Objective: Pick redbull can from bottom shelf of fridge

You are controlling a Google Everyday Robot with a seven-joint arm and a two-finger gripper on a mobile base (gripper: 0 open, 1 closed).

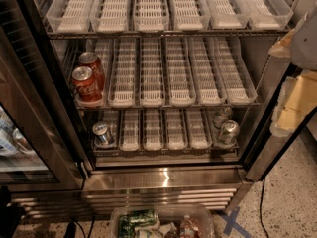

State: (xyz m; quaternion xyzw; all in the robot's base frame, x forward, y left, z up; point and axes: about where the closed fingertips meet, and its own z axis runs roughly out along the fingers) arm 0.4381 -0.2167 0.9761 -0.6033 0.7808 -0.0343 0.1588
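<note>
The fridge (163, 177) stands open, with wire racks and white slotted trays. On the bottom shelf (163, 148), the redbull can (102, 133) stands upright in the far-left lane, slim with a silver top. My gripper (303, 33) shows as a grey and cream shape at the right edge, level with the upper racks, far right of and above the can. It touches nothing on the shelves.
Two crinkly silver cans (227, 130) stand at the right end of the bottom shelf. Two red Coca-Cola cans (88, 81) stand on the middle rack, left lane. The glass door (29, 118) is shut at left. A clear bin (163, 222) of drinks lies on the floor in front.
</note>
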